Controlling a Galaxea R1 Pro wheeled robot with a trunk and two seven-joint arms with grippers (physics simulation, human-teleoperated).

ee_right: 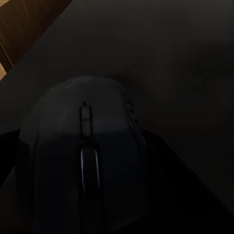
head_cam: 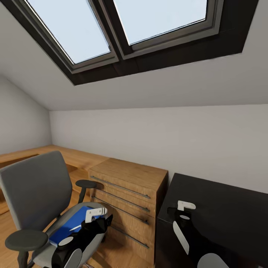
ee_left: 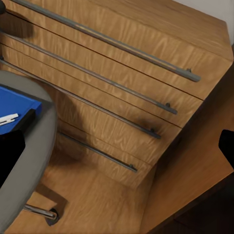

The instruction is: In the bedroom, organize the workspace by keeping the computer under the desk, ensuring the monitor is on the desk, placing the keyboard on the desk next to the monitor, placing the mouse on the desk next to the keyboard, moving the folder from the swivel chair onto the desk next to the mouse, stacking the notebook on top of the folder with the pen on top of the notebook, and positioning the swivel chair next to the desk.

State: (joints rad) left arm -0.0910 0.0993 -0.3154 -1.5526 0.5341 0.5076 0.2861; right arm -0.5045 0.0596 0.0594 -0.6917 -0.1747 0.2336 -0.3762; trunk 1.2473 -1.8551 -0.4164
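Observation:
The grey swivel chair (head_cam: 37, 190) stands at the lower left with the blue folder (head_cam: 69, 229) lying on its seat. A slim white pen (ee_left: 7, 118) rests on the folder (ee_left: 14, 103). My left gripper (head_cam: 104, 223) hovers over the seat's right edge, open and empty (ee_left: 117, 146). My right gripper (head_cam: 175, 213) is low over the near left corner of the black desk (head_cam: 230, 216), shut on the dark mouse (ee_right: 85, 151), whose underside is just above or on the desktop. The computer, monitor, keyboard and notebook are out of view.
A light wooden drawer chest (head_cam: 130, 186) with long metal handles stands between the chair and the desk, close to both. Left of it runs a low wooden bench (head_cam: 67, 154) along the grey wall. Skylights (head_cam: 123, 22) sit in the sloped ceiling overhead.

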